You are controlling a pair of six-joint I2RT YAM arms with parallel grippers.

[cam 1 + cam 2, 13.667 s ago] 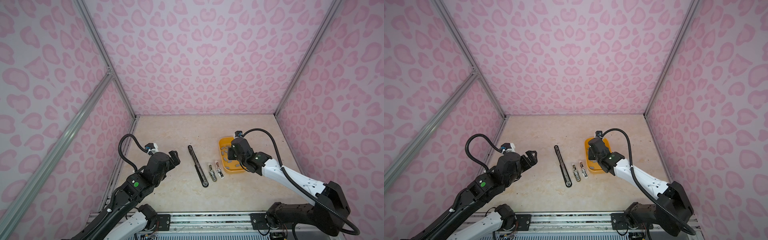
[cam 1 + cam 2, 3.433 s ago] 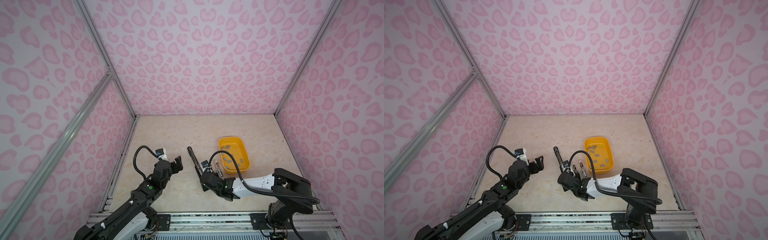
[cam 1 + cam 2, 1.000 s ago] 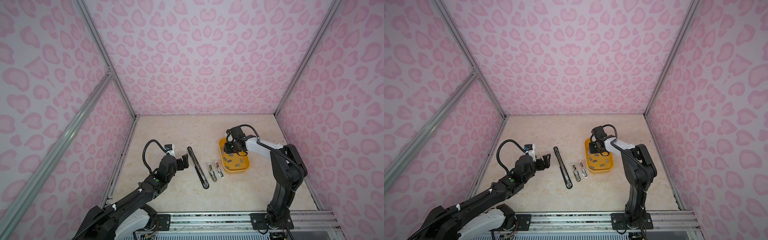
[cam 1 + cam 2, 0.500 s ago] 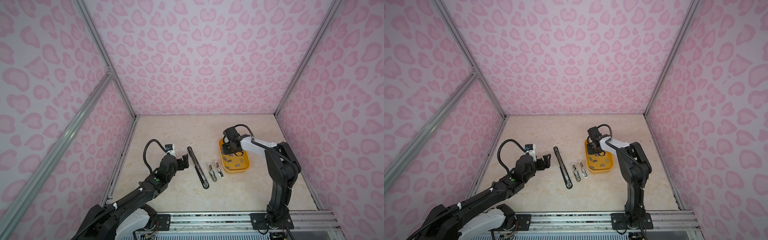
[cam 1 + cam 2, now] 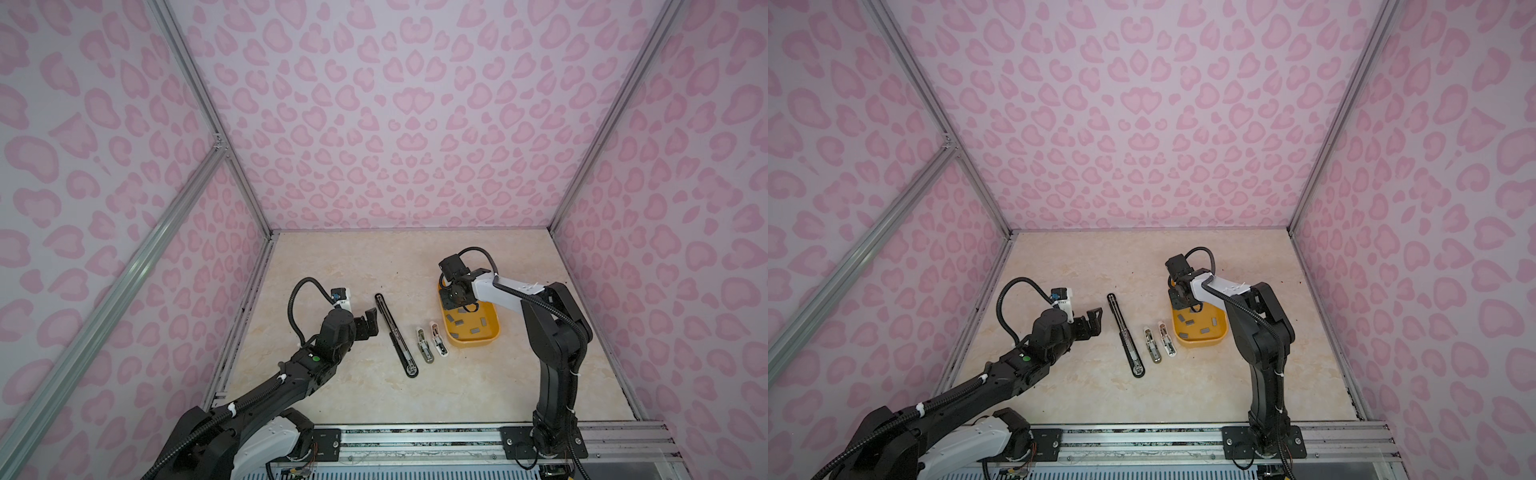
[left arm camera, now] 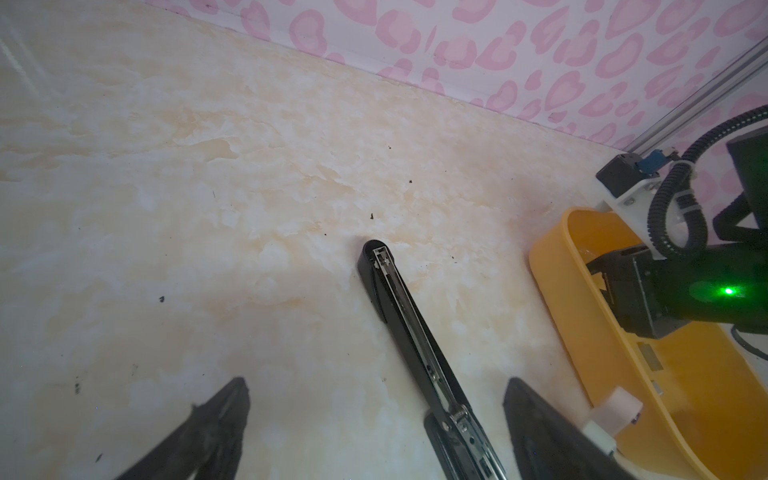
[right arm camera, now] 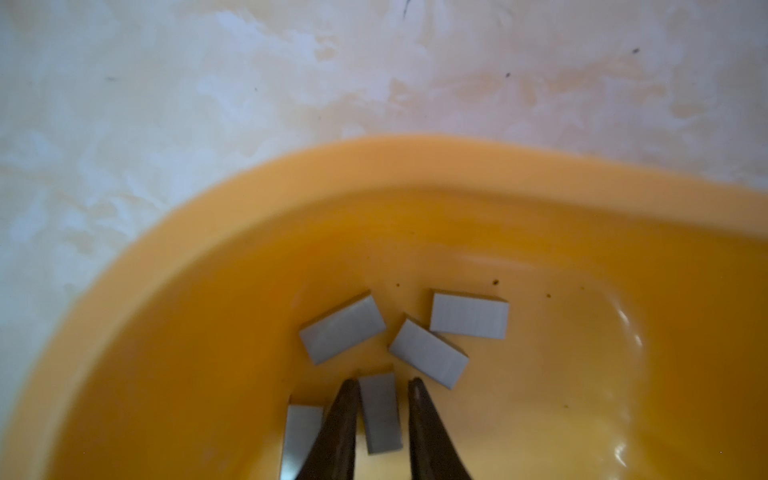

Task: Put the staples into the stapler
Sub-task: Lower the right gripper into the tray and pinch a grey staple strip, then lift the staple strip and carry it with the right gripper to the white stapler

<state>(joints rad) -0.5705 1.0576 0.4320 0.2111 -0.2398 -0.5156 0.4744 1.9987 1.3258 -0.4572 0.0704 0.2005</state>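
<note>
Several grey staples (image 5: 459, 322) (image 5: 1187, 321) lie in the yellow tray (image 5: 469, 343). My right gripper (image 5: 453, 297) (image 5: 1181, 301) reaches down into the tray's far end. In the right wrist view the right gripper (image 7: 382, 381) is narrowly open astride one staple strip (image 7: 380, 419). One finger touches the strip and a sliver of tray shows beside the other. A long black stapler (image 5: 397, 334) (image 6: 407, 316) lies opened flat, metal channel up. My left gripper (image 5: 371, 322) (image 6: 376, 386) hovers wide open just left of it, holding nothing.
Two small staplers, one grey (image 5: 424, 345) and one pink-white (image 5: 438, 338), lie opened between the long stapler and the tray. Pink patterned walls enclose the beige floor on three sides. The right arm's base (image 5: 552, 440) stands at the front rail.
The right gripper has shifted slightly left over the tray's far end and its jaws have widened a little round one staple strip. The left arm has moved lower and sideways.
</note>
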